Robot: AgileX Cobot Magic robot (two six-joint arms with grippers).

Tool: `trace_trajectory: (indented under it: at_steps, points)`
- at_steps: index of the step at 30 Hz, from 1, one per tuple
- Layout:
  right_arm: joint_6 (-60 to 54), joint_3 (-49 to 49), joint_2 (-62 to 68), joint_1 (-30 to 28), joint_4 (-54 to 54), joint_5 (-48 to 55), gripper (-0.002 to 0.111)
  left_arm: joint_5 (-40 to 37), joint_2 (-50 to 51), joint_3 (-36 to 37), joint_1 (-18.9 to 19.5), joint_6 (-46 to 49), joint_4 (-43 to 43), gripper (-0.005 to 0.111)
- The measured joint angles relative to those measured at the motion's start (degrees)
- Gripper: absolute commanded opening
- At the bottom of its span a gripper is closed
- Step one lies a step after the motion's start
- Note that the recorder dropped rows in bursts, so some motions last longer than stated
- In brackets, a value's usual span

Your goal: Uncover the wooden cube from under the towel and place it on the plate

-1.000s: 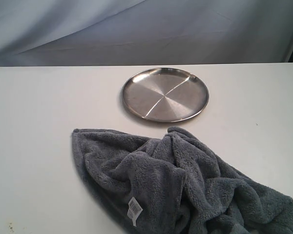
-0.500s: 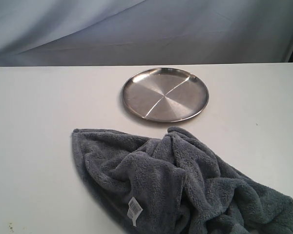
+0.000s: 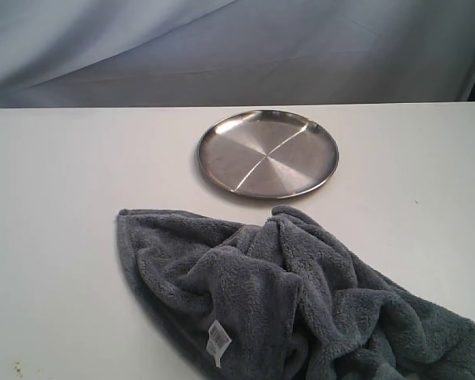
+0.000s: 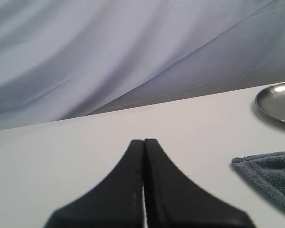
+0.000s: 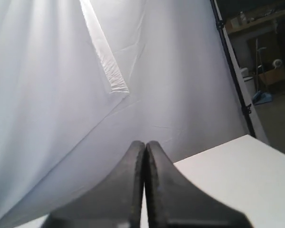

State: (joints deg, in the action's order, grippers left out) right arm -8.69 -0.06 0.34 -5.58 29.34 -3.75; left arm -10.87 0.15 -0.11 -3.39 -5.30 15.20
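Note:
A blue-grey fleece towel lies bunched at the front of the white table, its small white label showing near the front edge. The steel plate sits bare behind it, toward the back. The wooden cube is hidden; no part of it shows. Neither gripper appears in the exterior view. In the left wrist view my left gripper is shut on nothing above bare table, with a towel corner and the plate's rim off to one side. My right gripper is shut and empty, facing the backdrop.
A pale cloth backdrop hangs behind the table. The table's white surface stretches wide to the left of the towel and plate. A dark stand pole and room clutter show past the table's right end.

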Motion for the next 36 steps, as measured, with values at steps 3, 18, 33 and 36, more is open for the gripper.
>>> trace_trajectory:
  at_steps: [3,18,33,36]
  points:
    - [5.8,0.0,0.0,0.0,0.1,-0.2,0.0,0.0,0.0,0.0,0.0,0.0,0.0,0.0]
    - [7.9,-14.0,-0.1,6.7,-6.9,6.4,0.0,0.0,0.0,0.0,0.0,0.0,0.0,0.0]
    - [-8.3,-29.0,9.1,12.4,-8.6,23.4,0.0,0.0,0.0,0.0,0.0,0.0,0.0,0.0]
    - [-11.2,-30.3,15.4,12.4,-7.7,24.2,0.0,0.0,0.0,0.0,0.0,0.0,0.0,0.0]
